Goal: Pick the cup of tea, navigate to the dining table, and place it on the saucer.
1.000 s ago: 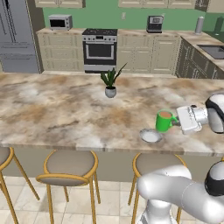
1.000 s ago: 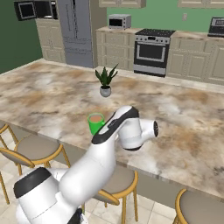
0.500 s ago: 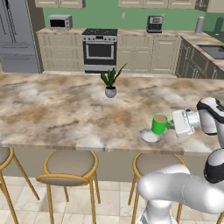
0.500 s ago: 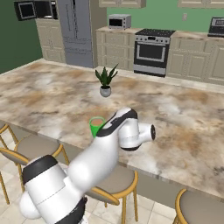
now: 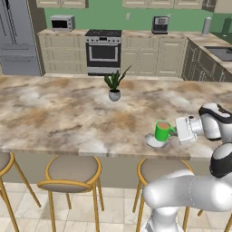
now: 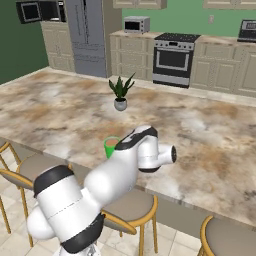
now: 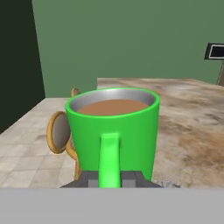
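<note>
Gripper (image 7: 110,178) pinches the bright green mug's (image 5: 161,131) handle.
I see brown tea filling it; it is held upright just above the shallow grey-white saucer (image 5: 151,142), near the beige marbled island's (image 5: 59,118) front edge.

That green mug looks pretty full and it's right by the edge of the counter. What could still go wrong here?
The cup of tea sits over the saucer, with the gripper shut on its handle. A jerky release might slosh the tea, which reaches near the rim. The saucer lies close to the dining table edge, so a nudge might push both off.
</note>
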Robot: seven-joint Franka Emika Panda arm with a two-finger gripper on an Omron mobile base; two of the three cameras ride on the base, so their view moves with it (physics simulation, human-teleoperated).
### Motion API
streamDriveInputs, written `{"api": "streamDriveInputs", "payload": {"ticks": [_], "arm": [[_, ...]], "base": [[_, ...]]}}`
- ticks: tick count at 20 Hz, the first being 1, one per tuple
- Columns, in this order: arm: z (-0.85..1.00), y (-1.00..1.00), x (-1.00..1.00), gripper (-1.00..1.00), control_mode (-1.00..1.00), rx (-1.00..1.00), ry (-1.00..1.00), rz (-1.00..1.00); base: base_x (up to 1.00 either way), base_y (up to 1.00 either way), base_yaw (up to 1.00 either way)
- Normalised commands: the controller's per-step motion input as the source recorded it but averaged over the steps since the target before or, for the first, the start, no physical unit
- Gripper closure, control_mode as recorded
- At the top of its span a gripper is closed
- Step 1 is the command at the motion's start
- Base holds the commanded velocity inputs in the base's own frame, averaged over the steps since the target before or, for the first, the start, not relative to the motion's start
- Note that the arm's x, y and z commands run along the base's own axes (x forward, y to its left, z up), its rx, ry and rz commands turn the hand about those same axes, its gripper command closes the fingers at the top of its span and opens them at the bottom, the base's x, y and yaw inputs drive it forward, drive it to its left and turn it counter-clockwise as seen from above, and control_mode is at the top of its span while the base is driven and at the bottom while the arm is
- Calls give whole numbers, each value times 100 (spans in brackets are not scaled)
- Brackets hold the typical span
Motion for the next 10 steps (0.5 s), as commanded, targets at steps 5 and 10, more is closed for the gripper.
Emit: {"api": "streamDriveInputs", "payload": {"ticks": [5, 10], "arm": [[-24, -1, 19, 100, -100, 0, 0, 0], [-18, -11, 18, 100, -100, 0, 0, 0]], "base": [[0, 0, 0], [0, 0, 0]]}}
